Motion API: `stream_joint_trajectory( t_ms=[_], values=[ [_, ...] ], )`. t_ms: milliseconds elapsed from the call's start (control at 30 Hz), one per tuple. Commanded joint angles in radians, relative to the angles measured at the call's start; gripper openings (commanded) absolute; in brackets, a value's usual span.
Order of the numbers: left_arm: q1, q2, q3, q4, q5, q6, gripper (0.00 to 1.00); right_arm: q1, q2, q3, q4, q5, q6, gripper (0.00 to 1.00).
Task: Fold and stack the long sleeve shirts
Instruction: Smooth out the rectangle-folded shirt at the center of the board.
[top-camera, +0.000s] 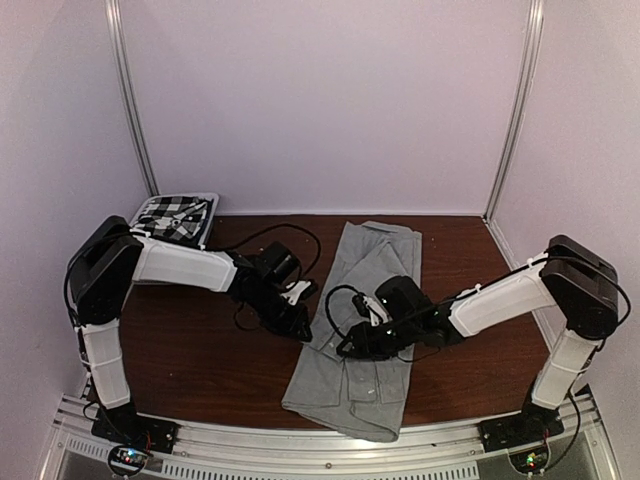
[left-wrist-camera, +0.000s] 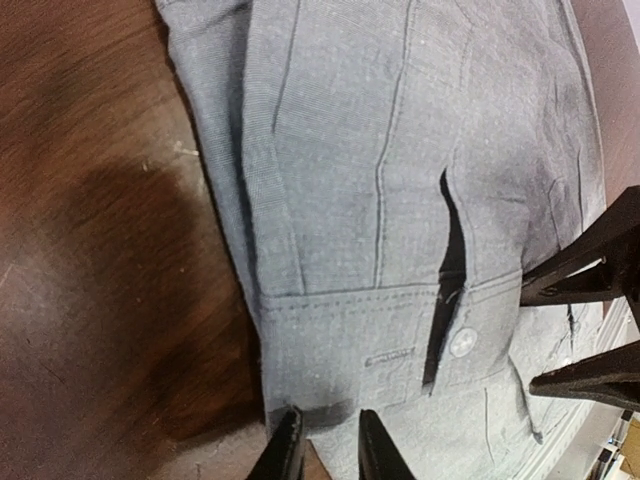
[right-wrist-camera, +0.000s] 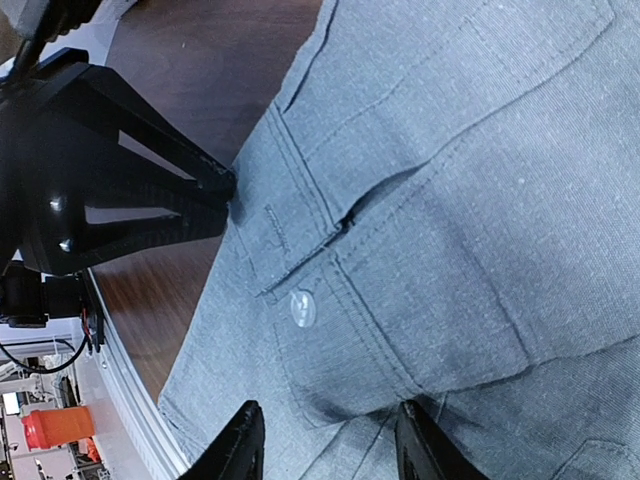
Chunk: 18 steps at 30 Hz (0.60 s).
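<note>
Lying flat, fine-woven grey shirt (top-camera: 378, 258), stitched cuff (left-wrist-camera: 345, 345), round button (left-wrist-camera: 461, 342), woodgrain table (top-camera: 190, 345)

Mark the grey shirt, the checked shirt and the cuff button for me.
grey shirt (top-camera: 352, 385): top external view, its near end.
checked shirt (top-camera: 172, 217): top external view, middle of the visible cloth.
cuff button (left-wrist-camera: 462, 343): left wrist view, centre of the white button.

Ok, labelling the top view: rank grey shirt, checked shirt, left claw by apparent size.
1. grey shirt, largest.
2. checked shirt and left claw: similar; claw nearer camera, so unranked.
</note>
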Motion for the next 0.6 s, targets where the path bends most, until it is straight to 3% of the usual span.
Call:
stream_joint_trajectory(
  t_ms=[0, 300, 567],
  values=[
    [0.006, 0.006, 0.019, 0.027, 0.020, 0.015, 0.17, 0.005, 0.024, 0.010, 0.031, 0.008, 0.021, 0.46],
    [0.004, -0.004, 0.023, 0.027, 0.037, 0.020, 0.00, 0.005, 0.023, 0.064, -0.034, 0.072, -0.001, 0.40],
    [0.004, -0.012, 0.021, 0.026, 0.052, 0.025, 0.00, 0.005, 0.049, 0.111, -0.075, 0.096, -0.013, 0.31]
  ],
)
